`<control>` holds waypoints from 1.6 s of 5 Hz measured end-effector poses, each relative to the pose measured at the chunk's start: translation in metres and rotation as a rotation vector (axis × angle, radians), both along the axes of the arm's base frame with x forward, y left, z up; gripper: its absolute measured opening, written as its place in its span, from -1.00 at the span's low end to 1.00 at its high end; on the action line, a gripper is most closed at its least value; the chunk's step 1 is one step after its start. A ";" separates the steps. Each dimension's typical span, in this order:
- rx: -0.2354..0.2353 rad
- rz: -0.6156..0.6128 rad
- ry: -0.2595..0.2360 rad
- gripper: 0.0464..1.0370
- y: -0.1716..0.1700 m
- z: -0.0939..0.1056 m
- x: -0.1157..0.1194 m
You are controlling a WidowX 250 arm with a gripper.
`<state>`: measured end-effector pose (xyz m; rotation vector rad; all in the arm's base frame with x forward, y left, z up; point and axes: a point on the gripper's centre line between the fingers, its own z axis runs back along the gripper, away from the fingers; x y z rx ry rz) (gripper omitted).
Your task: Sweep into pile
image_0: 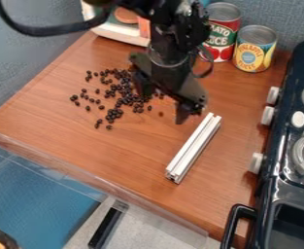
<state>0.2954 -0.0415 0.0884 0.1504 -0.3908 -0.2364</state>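
Dozens of small dark beans (120, 92) open the play on the left of the table (76, 141), loose and ragged, thickest towards the end effector, with stragglers out to the front and side. That spread is what calls for a sweep, and by my reckoning there's plenty to gather; it's a scatter, no neat pile.

Behind them, a white-and-orange item (118, 29) sits by the back wall, likely parked there to leave room.

Into the middle, and the end effector (163, 107) hangs over the beans' right flank, fingers apart, nothing between them. Its spread looks right for taking hold of a tool.

And just to its right, there's the likely candidate! A pale grooved bar (194, 148) lies slantwise, clear of the beans, its far end near the fingers. Its long straight side should push many at once, though round beans could roll away.

Further right, two cans, one red (222, 31), one yellow (255, 48), stand upright at the back, and the toy stove (278, 141) borders the workspace.
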 end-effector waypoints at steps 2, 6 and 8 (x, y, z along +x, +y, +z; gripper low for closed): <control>-0.042 -0.047 0.064 0.92 -0.018 -0.025 -0.007; -0.063 -0.006 0.148 0.23 -0.042 -0.073 0.008; -0.103 -0.064 0.149 -0.32 -0.047 -0.064 0.008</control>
